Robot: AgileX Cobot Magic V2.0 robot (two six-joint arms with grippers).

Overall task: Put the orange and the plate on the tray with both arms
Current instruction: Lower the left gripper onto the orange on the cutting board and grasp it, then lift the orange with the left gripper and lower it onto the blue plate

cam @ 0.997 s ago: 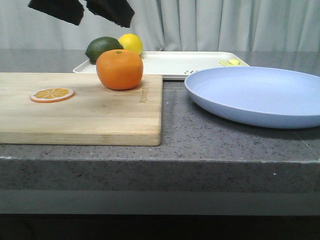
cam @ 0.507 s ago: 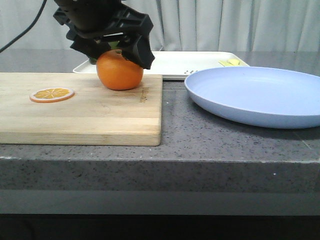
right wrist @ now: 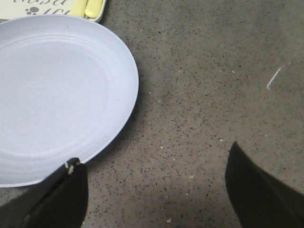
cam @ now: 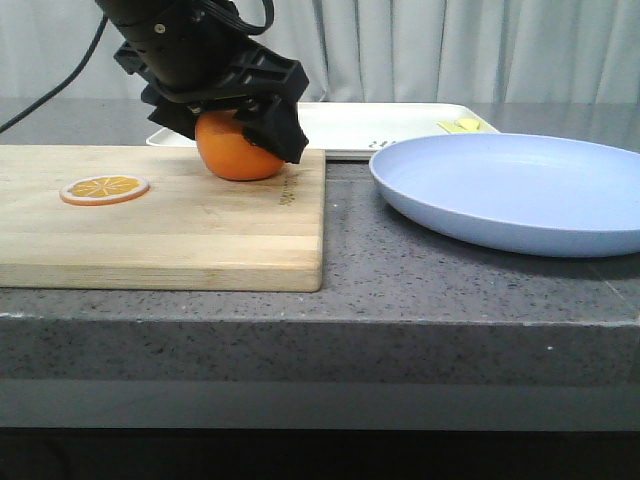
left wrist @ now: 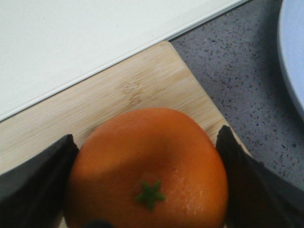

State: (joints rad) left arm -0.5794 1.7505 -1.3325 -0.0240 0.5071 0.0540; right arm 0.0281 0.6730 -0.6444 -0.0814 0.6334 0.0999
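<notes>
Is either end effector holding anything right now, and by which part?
The left end effector straddles the orange at its sides; a firm grip cannot be confirmed. The right end effector holds nothing.

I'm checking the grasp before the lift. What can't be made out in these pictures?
- Whether the left gripper fingers press the round bright orange: front view, the gripper body covers its top; left wrist view, the contact is unclear.
- The pale lavender-blue plate: its right side is cut off by the front view's edge.
- The right gripper: out of the front view.
</notes>
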